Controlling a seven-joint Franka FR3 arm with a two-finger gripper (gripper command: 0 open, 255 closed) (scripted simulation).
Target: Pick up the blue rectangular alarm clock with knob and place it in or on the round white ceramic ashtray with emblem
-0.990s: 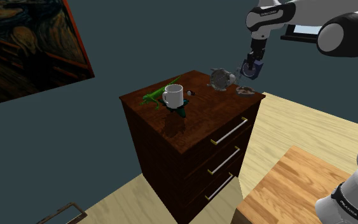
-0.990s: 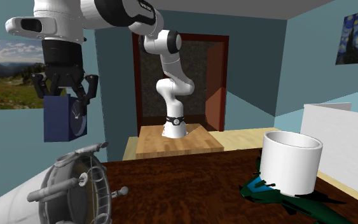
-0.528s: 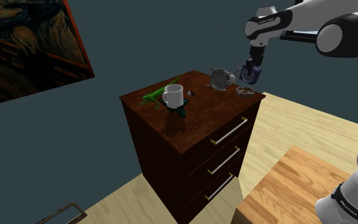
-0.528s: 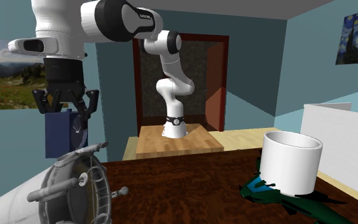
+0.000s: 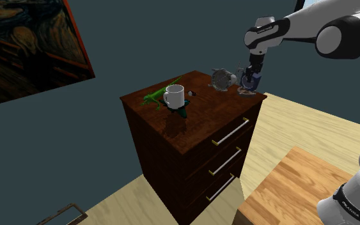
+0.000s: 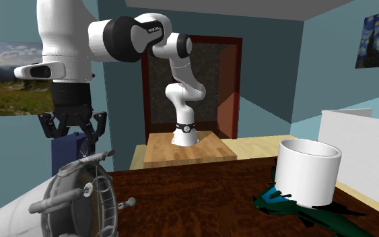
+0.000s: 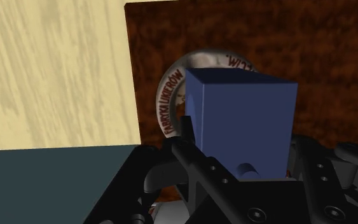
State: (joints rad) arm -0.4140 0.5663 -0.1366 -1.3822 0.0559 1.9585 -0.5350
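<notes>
Now the arm stands lower than half a second ago. The end effector (image 5: 249, 74), its fingers clamped on the blue alarm clock (image 5: 251, 80), holds it just above the round white ashtray (image 5: 251, 93) at a corner of the dark wooden dresser (image 5: 197, 118). Whether the two touch, we cannot tell. In the wrist view the clock covers the middle of the lettered ashtray. We count one clock, one ashtray, one white mug (image 5: 174, 96), one green lizard figure (image 5: 151, 98), one grey round object (image 5: 222, 78) and three drawer handles (image 5: 230, 131).
</notes>
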